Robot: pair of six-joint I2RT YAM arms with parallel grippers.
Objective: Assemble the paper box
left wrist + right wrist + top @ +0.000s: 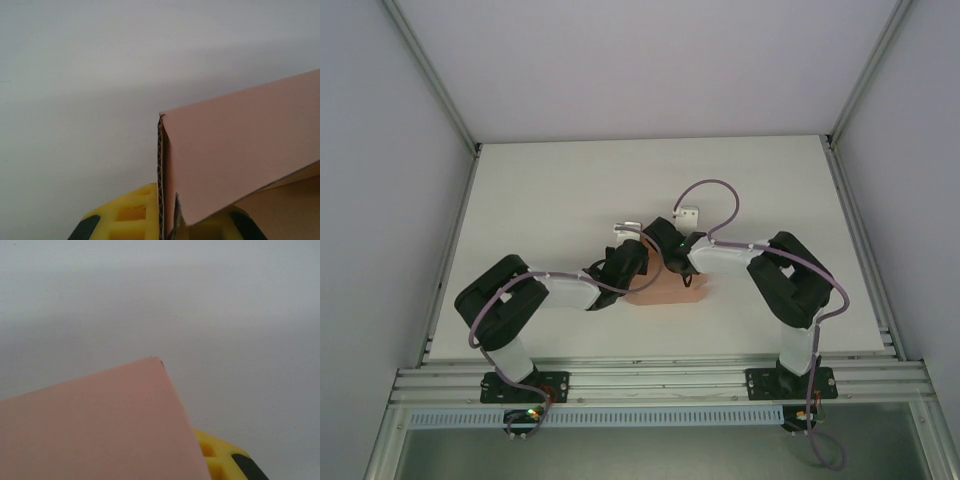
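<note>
The paper box (665, 291) is salmon-pink card lying on the white table (570, 190) between the two arms. My left gripper (636, 260) comes at its left side and my right gripper (674, 258) at its top right. Seen from the left wrist, the left gripper (167, 212) is shut on an upright corrugated edge of the box (240, 150), with a yellow finger (132, 212) pressed against the card. In the right wrist view a pink panel (100, 425) covers most of the right gripper (202, 462). One yellow finger (217, 455) sits tight against the panel's edge.
Aluminium frame rails (660, 380) run along the near edge, and posts stand at the table's corners. Purple cables (715, 190) loop above the right wrist, near a small white part (688, 213). Bare table lies behind and to both sides of the box.
</note>
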